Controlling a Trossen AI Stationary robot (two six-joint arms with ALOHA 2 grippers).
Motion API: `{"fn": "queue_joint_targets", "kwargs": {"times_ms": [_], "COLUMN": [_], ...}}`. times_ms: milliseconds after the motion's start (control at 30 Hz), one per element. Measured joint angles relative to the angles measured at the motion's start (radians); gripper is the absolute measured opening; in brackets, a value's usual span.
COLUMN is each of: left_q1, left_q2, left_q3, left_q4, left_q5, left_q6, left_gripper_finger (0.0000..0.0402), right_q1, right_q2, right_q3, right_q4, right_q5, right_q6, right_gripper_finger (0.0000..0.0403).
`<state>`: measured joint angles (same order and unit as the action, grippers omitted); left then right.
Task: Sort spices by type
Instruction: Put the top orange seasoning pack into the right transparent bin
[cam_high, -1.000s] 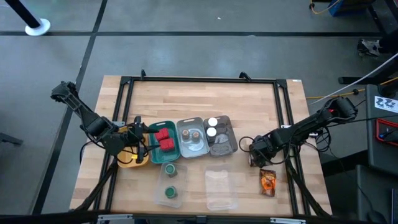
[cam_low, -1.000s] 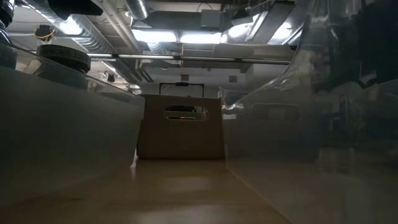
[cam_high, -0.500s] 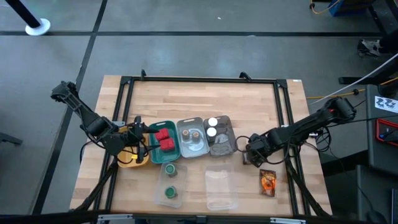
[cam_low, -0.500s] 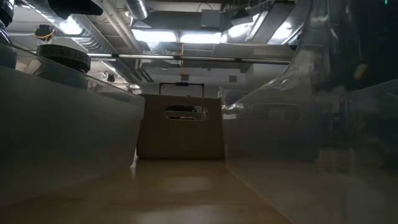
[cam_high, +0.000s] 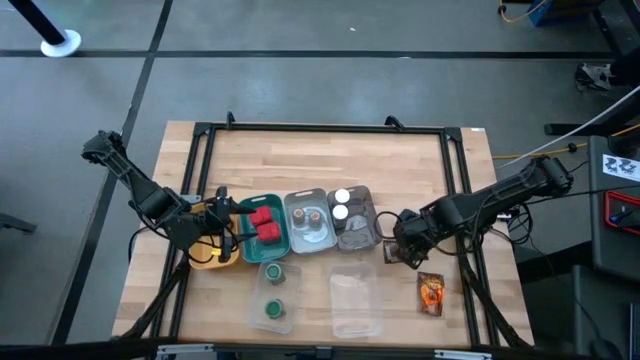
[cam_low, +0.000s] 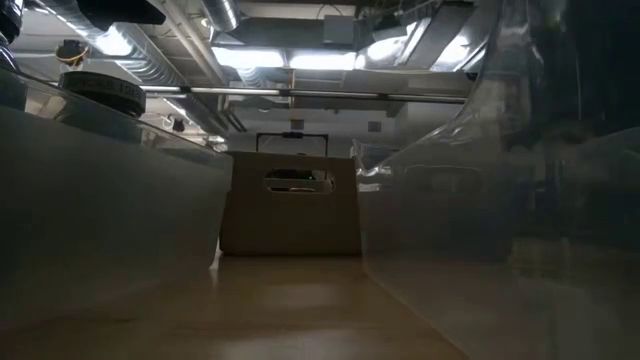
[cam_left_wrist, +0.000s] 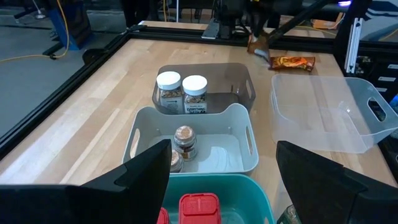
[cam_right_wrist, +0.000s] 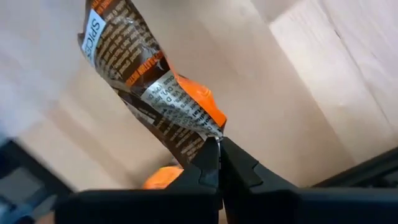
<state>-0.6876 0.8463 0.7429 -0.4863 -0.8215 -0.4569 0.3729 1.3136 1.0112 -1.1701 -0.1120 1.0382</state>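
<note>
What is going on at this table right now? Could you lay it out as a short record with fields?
Right gripper: shut on a brown and orange spice pouch, lifted off the table beside the dark grey tray
Left gripper: open, waiting over the teal tray
Teal tray: red boxes
Light grey tray: brown-capped jars
Dark grey tray: white-capped jars
Clear lid: green-capped jars
Table: a second pouch lying near the right arm

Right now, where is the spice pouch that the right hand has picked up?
The spice pouch hangs pinched in the right hand, just right of the grey tray; another pouch lies on the table nearby.
</note>
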Motion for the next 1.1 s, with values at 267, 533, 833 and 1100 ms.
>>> {"fn": "queue_joint_targets", "kwargs": {"times_ms": [267,533,833,1100], "left_q1": [0.0,0.0,0.0,0.0], "left_q2": [0.0,0.0,-0.001,-0.001], "left_q3": [0.0,0.0,0.0,0.0], "left_q4": [0.0,0.004,0.004,0.007], "left_q5": [0.0,0.0,0.0,0.0], "left_q6": [0.002,0.004,0.001,0.002], "left_gripper_finger": [0.0274,0.0274,0.0274,0.0274], "right_q1": [0.001,0.001,0.043,0.105], "right_q2": [0.001,0.111,0.33,0.512], "right_q3": [0.187,0.304,0.548,0.79], "right_q4": [-0.006,-0.009,-0.113,-0.337], "right_q5": [0.009,0.033,0.055,0.129], "right_q6": [0.0,-0.063,-0.249,-0.263], "right_gripper_finger": [0.0001,0.0001,0.0,0.0]}}
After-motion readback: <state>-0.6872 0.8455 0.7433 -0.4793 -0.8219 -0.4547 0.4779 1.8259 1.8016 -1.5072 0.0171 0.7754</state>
